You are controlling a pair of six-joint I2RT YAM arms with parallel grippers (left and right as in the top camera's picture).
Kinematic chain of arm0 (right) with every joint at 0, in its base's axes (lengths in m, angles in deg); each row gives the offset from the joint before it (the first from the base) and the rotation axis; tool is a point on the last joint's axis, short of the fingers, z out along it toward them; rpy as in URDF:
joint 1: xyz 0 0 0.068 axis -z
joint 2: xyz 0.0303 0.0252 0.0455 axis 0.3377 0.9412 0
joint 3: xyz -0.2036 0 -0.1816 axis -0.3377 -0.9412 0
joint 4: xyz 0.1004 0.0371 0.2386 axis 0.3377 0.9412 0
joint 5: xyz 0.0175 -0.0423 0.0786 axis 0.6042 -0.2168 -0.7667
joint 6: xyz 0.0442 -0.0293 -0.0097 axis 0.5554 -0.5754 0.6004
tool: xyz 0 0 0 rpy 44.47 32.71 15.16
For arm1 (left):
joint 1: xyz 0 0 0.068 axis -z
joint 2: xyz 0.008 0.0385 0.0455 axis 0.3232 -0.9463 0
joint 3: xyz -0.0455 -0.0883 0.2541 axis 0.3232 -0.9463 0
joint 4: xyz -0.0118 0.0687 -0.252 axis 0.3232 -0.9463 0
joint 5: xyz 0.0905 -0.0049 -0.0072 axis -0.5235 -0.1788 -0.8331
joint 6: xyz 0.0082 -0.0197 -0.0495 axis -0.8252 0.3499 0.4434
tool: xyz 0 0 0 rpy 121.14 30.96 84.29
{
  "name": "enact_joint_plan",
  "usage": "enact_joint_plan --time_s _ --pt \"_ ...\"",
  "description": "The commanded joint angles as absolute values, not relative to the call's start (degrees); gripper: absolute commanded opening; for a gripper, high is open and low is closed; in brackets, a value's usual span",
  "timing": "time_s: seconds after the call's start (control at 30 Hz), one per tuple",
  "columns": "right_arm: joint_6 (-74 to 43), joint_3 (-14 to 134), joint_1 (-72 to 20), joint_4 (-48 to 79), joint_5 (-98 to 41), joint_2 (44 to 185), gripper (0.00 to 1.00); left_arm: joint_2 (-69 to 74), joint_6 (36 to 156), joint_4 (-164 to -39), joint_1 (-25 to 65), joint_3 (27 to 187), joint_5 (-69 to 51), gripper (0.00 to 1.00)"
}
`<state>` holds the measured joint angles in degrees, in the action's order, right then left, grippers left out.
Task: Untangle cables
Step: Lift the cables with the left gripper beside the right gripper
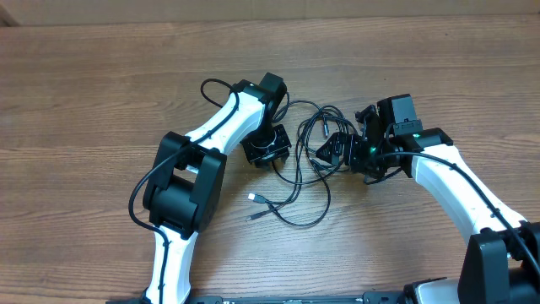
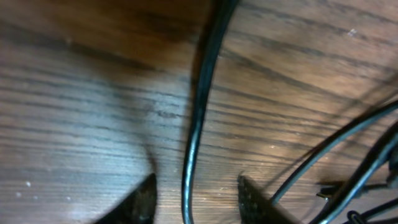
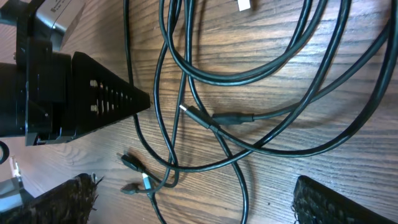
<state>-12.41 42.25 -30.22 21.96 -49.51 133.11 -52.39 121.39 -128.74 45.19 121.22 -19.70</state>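
Observation:
Several thin black cables [image 1: 308,181] lie in tangled loops on the wooden table between my two arms. A silvery plug end [image 1: 253,198] points toward the front. My left gripper [image 1: 268,152] is down at the left edge of the tangle. In the left wrist view one cable strand [image 2: 200,106] runs between its fingertips [image 2: 146,199], with a gap on each side, so the gripper [image 2: 196,200] is open around it. My right gripper [image 1: 336,152] sits at the tangle's right side. It [image 3: 193,199] is wide open over crossing strands and small plug ends [image 3: 132,164].
The left gripper's black body [image 3: 93,102] shows close by in the right wrist view. Thicker black arm wires [image 1: 211,84] loop beside the left arm. Bare wooden table [image 1: 84,101] lies in front of and behind the tangle.

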Motion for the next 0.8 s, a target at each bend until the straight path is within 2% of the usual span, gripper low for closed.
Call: enact_joint_plan --time_s 0.0,0.03,0.1,0.13,0.2,0.27,0.3,0.33,0.57,0.77 --pt "-12.9 42.1 -30.0 21.4 -48.5 133.1 1.00 -52.7 121.6 -129.5 45.6 121.3 -21.2 0.53" --pt "-12.9 42.1 -30.0 21.4 -48.5 133.1 1.00 -52.7 121.6 -130.2 45.6 121.3 -21.7 0.54" --pt "-12.8 42.1 -30.0 21.4 -48.5 133.1 1.00 -52.7 121.6 -130.9 45.6 121.3 -23.6 0.50" --pt "-12.8 42.1 -30.0 21.4 -48.5 133.1 1.00 -52.7 121.6 -130.8 45.7 121.2 -24.0 0.44" --pt "-12.8 42.1 -30.0 21.3 -48.6 133.1 1.00 -52.7 122.1 -129.5 45.9 121.2 -23.9 0.27" --pt "-12.8 42.1 -30.0 21.3 -48.6 133.1 1.00 -52.7 122.1 -127.7 46.3 121.2 -23.0 0.19" --pt "-12.8 42.1 -30.0 21.4 -48.9 133.1 1.00 -52.7 122.1 -126.7 46.7 121.2 -22.9 0.07" --pt "-12.8 42.1 -30.0 21.7 -49.1 133.1 1.00 -52.7 122.0 -126.0 47.0 121.2 -23.0 0.04" --pt "-12.8 42.1 -30.0 23.8 -53.0 133.1 1.00 -50.2 113.8 -131.0 46.1 123.1 -26.4 0.04" --pt "-11.6 42.1 -30.1 20.5 -53.0 133.1 1.00 -37.8 109.3 -132.7 44.1 127.3 -26.7 0.04"
